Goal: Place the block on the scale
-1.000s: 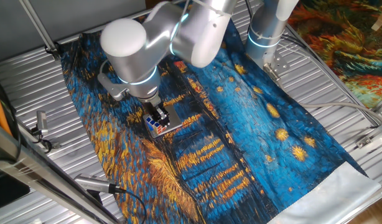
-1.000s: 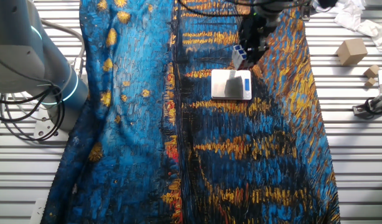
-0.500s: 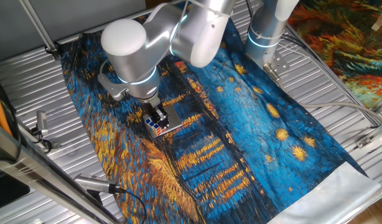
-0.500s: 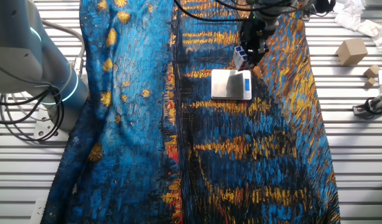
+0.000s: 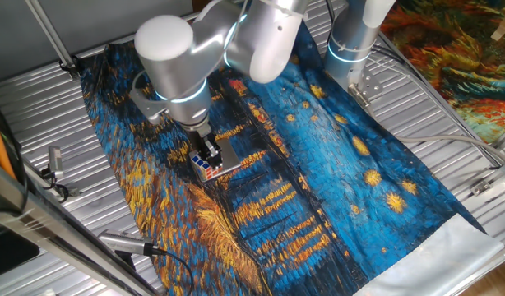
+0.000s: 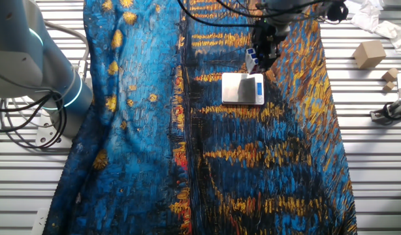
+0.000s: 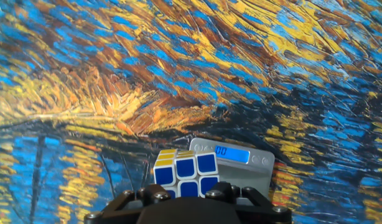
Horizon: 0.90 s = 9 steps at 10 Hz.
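The block is a small puzzle cube with blue, white and yellow squares showing. My gripper is shut on it and holds it just above the painted cloth. In one fixed view the block hangs at the near-left edge of the scale. In the other fixed view the block is just beyond the scale's far edge. The scale is silver-grey with a lit blue display, lying flat behind the block in the hand view.
A blue and yellow painted cloth covers the slatted metal table. A second robot arm base stands at the left of the other fixed view. Small cardboard boxes lie off the cloth at the right.
The arm has hardly moved with the block, and the block is still beside the scale. The scale has not moved.
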{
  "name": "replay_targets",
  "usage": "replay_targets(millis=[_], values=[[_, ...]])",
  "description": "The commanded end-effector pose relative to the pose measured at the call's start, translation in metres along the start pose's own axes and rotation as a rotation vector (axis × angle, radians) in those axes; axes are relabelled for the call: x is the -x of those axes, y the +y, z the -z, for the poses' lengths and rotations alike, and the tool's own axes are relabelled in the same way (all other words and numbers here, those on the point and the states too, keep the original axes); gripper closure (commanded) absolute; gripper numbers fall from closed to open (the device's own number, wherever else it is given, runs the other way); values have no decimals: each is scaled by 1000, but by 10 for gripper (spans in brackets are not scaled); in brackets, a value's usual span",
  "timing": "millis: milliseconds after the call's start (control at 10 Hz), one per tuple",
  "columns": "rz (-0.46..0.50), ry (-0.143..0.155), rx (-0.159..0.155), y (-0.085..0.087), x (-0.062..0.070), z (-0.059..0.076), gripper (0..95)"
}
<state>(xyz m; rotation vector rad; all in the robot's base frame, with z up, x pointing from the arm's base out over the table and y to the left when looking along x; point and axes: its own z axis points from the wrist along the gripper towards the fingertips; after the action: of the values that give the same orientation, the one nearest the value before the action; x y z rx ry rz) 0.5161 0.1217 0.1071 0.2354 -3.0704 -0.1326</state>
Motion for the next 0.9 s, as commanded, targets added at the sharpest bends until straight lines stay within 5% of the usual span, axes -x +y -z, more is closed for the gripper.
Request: replay_targets(millis=[100, 900], values=[[-36, 38, -42, 0, 0, 0, 950], [-171, 64, -63, 0, 0, 0, 950]])
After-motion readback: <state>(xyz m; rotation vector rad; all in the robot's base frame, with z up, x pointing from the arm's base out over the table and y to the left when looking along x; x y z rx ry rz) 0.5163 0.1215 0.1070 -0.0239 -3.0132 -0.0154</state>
